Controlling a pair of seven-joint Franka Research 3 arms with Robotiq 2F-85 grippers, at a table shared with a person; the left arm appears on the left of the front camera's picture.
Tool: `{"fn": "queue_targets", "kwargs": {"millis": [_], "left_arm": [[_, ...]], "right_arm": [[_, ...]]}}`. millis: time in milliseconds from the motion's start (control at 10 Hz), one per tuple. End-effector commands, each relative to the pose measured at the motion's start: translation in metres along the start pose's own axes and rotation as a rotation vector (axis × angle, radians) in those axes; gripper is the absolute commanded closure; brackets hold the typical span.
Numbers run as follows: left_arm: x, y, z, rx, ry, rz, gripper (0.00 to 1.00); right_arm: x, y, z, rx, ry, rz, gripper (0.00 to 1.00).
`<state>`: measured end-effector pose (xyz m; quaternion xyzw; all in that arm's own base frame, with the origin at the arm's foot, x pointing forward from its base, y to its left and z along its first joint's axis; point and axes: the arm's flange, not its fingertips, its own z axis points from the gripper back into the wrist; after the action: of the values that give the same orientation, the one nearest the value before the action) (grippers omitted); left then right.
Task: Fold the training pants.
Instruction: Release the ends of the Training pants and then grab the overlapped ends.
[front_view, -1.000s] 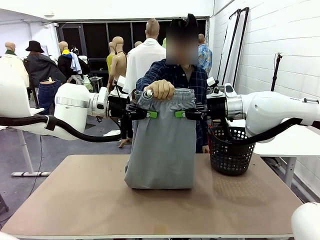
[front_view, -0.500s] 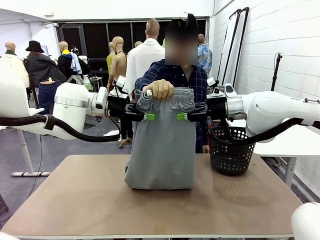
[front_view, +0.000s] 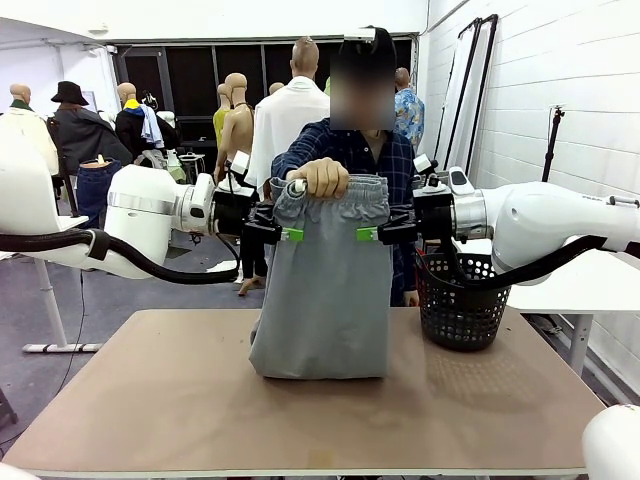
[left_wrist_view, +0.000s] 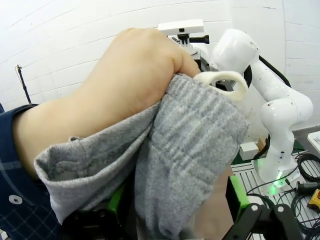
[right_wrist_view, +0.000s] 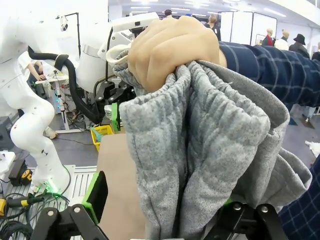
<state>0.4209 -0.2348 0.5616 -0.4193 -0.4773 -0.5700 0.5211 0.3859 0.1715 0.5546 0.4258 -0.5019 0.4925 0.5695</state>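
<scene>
The training pants are light grey and hang upright over the table's middle, their lower end resting on the tabletop. A person's hand grips the gathered waistband from above. My left gripper stands at the pants' left edge just under the waistband, and my right gripper stands at the right edge at the same height. Both are open. In the left wrist view the grey cloth hangs between the spread green pads of the left gripper. In the right wrist view the cloth bunches between the right gripper's fingers.
A black mesh basket stands on the table's far right, close under my right arm. The person stands right behind the pants at the far edge. The brown tabletop lies bare in front and to the left.
Both grippers have opened: the green pads were pinched on the pants' upper edges and now stand spread apart. The person's hand still holds the waistband in the same place.
</scene>
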Motion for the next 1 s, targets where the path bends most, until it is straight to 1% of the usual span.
{"fn": "queue_targets", "kwargs": {"millis": [0,100,300,900], "left_arm": [[0.003,0.002,0.004,0.015,0.002,-0.025,0.00],[0.003,0.004,0.006,0.050,0.012,-0.015,0.00],[0.004,0.003,0.009,0.067,0.005,-0.020,0.00],[0.006,-0.013,0.034,0.147,-0.003,-0.015,0.00]], "right_arm": [[0.003,0.002,-0.001,0.003,0.013,0.004,0.00],[0.003,0.002,0.000,-0.015,0.019,0.019,0.00],[0.003,0.003,0.005,-0.062,0.029,0.035,0.00],[-0.001,0.008,0.027,-0.121,0.035,0.018,0.00]]}}
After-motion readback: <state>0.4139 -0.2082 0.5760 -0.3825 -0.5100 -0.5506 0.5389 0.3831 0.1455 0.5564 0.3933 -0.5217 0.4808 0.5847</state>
